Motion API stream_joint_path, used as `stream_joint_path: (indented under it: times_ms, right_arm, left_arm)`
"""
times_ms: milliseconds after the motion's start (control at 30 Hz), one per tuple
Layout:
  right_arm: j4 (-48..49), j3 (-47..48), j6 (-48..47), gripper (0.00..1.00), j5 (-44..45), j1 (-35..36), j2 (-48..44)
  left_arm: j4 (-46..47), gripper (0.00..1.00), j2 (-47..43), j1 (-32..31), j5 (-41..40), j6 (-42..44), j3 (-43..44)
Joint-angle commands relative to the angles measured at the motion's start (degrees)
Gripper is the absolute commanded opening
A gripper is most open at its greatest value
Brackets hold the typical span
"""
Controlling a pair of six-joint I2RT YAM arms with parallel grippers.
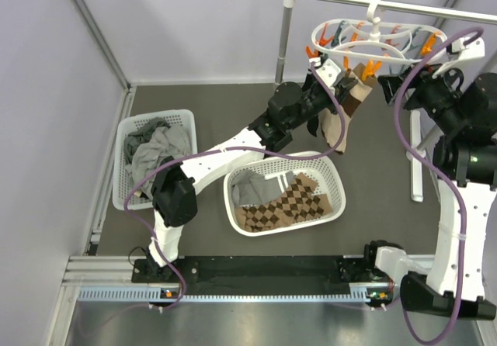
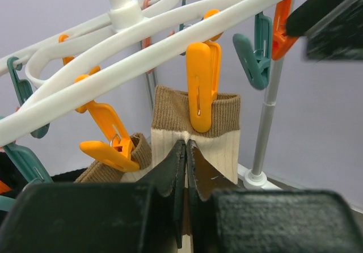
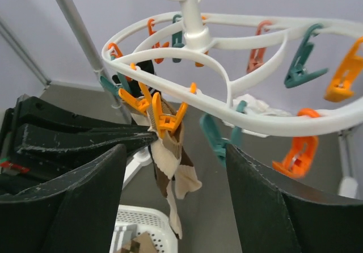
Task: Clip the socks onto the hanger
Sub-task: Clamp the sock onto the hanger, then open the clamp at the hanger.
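Observation:
The white oval hanger [image 1: 365,47] hangs from a rail at the back right, with orange and teal pegs. Two tan socks [image 1: 335,129] with dark brown bands hang from its near-left side. In the left wrist view an orange peg [image 2: 201,85] clamps one sock's brown cuff [image 2: 221,145]. My left gripper [image 2: 186,142] is shut on that sock just under the peg. The second tan sock [image 2: 142,151] hangs to the left beside another orange peg. My right gripper [image 3: 176,151] is open and empty, facing the hanger [image 3: 227,43] and the socks [image 3: 170,162]. The right gripper sits right of the socks in the top view [image 1: 392,86].
A white mesh basket [image 1: 186,115] with grey garments stands at the left. A second basket [image 1: 334,179] holds a brown diamond-patterned cloth and a grey piece, below the hanger. The rail's upright post [image 1: 286,28] stands behind the left arm. Grey walls close off the left and back.

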Motion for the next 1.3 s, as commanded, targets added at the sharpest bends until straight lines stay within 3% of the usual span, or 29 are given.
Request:
stream_joint_path:
  times_ms: [0, 167, 600, 1067, 1267]
  right_arm:
    - [-1.03, 2.05, -5.57, 0.69, 8.39, -0.43, -4.34]
    - [-0.50, 0.82, -8.83, 0.69, 7.80, -0.43, -4.61]
    - [2.23, 2.84, -6.02, 0.65, -1.16, -0.43, -0.04]
    - [2.84, 4.41, -6.81, 0.67, -1.69, -0.43, 3.56]
    - [1.08, 6.79, -8.37, 0.74, 1.11, -0.43, 0.67]
  left_arm:
    - [1.53, 0.07, -3.61, 1.18, -1.19, 0.35, -0.70]
    - [1.79, 0.07, -4.75, 1.53, -0.40, 0.09, -2.19]
    - [2.32, 0.08, -7.03, 2.14, 0.21, -0.09, -4.30]
    - [2.41, 0.08, -7.30, 2.14, 1.09, -0.79, -4.83]
    - [2.32, 0.08, -7.30, 2.14, 1.09, -0.79, -4.74]
